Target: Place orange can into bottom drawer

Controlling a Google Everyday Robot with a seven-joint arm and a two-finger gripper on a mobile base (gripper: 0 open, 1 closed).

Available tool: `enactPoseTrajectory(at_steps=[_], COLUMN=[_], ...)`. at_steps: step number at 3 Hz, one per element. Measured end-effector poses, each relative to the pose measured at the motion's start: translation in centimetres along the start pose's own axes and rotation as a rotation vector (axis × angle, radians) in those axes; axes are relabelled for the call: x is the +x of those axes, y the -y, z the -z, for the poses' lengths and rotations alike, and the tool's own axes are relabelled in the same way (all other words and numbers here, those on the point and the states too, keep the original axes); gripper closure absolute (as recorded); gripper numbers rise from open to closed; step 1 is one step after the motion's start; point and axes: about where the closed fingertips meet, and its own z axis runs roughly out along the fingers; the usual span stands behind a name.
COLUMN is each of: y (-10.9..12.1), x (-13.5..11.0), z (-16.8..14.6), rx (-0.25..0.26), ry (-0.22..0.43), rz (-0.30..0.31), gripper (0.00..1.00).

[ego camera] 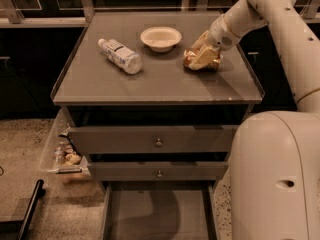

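Cabinet top (165,86): jaws at orange can (216,63); bowl (160,37), bottle (120,55) left.

On the cabinet top (150,86) the bottle (120,55) lies left, the bowl (160,37) behind centre, the can (189,60) right. The gripper (202,55) is on the can. Below two upper drawers (125,140), the bottom drawer (157,215) juts out frontward.

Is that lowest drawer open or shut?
Open: the bottom drawer is pulled out, floor showing. The tool is at the orange can.
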Motion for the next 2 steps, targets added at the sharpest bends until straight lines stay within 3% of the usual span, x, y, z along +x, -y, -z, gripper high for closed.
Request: enactPoseTrajectory(at_steps=[1, 2], y=[0.0, 0.0], x=[0.0, 0.0], z=[0.0, 0.0], rx=[0.0, 0.0], ry=[0.0, 0.0], rz=[0.0, 0.0], gripper=[0.88, 1.0])
